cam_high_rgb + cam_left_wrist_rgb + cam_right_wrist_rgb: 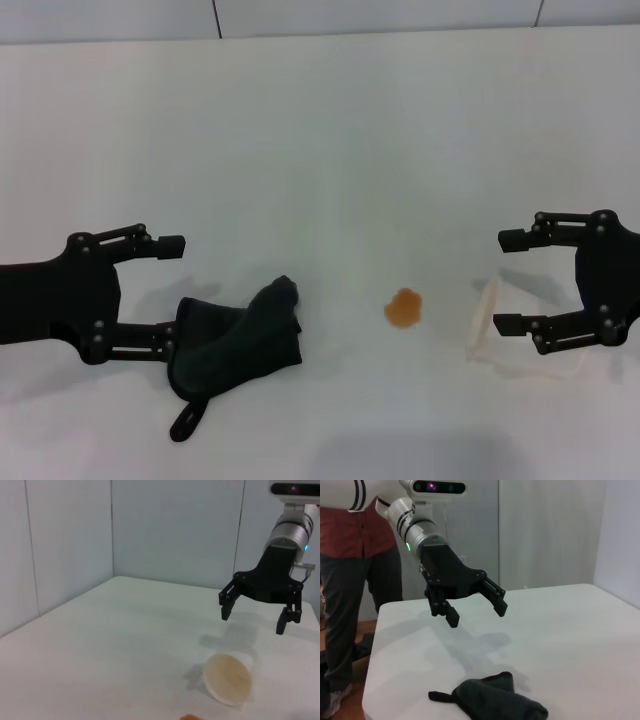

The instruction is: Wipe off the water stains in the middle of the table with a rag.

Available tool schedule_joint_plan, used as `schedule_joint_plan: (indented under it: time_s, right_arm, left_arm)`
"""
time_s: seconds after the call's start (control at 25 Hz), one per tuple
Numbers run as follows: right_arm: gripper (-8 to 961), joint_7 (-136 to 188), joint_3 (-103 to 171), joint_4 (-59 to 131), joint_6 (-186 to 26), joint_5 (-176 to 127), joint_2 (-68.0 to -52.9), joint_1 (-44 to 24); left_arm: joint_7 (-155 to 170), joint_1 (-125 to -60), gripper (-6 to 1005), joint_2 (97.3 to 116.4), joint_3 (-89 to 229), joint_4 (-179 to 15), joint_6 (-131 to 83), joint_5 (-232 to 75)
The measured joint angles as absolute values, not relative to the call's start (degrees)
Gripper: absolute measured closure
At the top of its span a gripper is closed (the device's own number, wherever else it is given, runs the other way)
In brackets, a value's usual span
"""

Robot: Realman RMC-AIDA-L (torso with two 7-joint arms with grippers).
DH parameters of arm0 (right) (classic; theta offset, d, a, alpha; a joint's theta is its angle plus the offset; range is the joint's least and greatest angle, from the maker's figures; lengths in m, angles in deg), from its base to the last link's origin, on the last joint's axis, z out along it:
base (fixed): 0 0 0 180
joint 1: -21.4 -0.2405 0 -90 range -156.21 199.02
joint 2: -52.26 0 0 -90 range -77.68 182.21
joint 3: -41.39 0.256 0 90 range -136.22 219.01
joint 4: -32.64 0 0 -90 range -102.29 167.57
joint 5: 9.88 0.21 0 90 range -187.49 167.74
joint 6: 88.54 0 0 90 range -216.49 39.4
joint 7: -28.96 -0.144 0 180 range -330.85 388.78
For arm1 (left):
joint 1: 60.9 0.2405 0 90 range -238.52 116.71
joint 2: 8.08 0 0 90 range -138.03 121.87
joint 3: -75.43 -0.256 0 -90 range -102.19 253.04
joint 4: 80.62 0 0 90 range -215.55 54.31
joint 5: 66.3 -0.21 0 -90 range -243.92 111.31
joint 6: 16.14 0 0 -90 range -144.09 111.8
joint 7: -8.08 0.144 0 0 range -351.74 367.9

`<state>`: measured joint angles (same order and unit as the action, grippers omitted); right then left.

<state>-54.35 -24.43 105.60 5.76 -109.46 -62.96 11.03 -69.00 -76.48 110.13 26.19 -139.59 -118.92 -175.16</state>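
— Left gripper (178, 291)?
— Fingers spread wide, holding nothing. Rag (240, 335) lying just under the lower finger, bunched up, loop strap pointing to the near edge.

— Right gripper (508, 281)?
— Spread wide too, over a tipped clear cup (486, 318).

— Stain?
— Orange blot (404, 307) between rag and cup, on bare white table (320, 130). Lots of room behind.

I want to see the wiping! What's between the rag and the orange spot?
Nothing. In the head view only bare white table lies between the rag and the spot. Both open tools hang off to the sides.
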Motion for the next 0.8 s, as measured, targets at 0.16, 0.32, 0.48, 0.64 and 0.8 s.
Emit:
schedule_joint_plan:
  time_s: [0.16,0.32,0.48,0.64,0.8]
  right_arm:
    - [110,-54.5,-24.3,105.5,5.8,-109.5,-62.96,11.0]
    - [110,-54.6,-24.2,105.5,5.8,-109.5,-62.96,11.3]
    - [110,-55.6,-24.1,105.5,5.7,-110.3,-62.92,11.3]
    - [110,-57.2,-24.0,106.2,4.9,-111.7,-62.85,11.0]
    - [110,-61.3,-24.2,109.2,4.2,-115.0,-62.82,10.7]
  left_arm:
    - [-69.0,-76.6,109,110.13,26.2,-139.6,-118.1,-175.2]
    - [-69.1,-76.6,110,110.0,26.1,-139.6,-118.2,-175.3]
    - [-69.3,-76.6,110,109.78,26.0,-139.6,-118.3,-175.3]
    - [-69.3,-76.7,111,109.73,26.0,-139.6,-118.4,-175.4]
    - [-69.3,-77.2,111,109.73,26.0,-139.6,-118.4,-175.6]
